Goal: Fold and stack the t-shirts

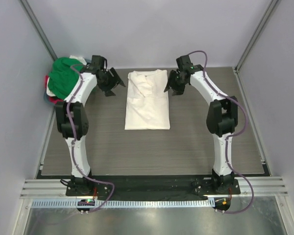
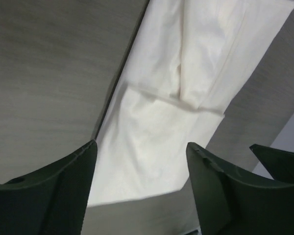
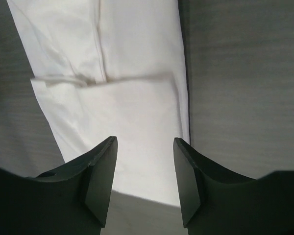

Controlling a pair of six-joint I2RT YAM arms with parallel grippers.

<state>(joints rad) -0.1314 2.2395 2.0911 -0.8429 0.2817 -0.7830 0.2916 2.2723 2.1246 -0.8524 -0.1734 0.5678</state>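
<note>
A heap of t-shirts (image 1: 63,81), green on top, fills the table's (image 1: 196,147) far left corner. The left gripper (image 1: 113,83) hangs released beside the folded cream t-shirt (image 1: 147,103) at centre; the right gripper (image 1: 171,87), jaws apart and empty, flanks its other side.

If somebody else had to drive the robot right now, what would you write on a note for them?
Left claw: open, empty, beside the white shirt's far left corner.
Right claw: open, empty, beside its far right corner.
White shirt: mid-table, sides folded in, near end folded up once.
Pile: unfolded shirts, green on top, far left corner.
Done: side folds, first fold up.
Left: probably fold the shirt shorter, then fold the pile and stack.
</note>
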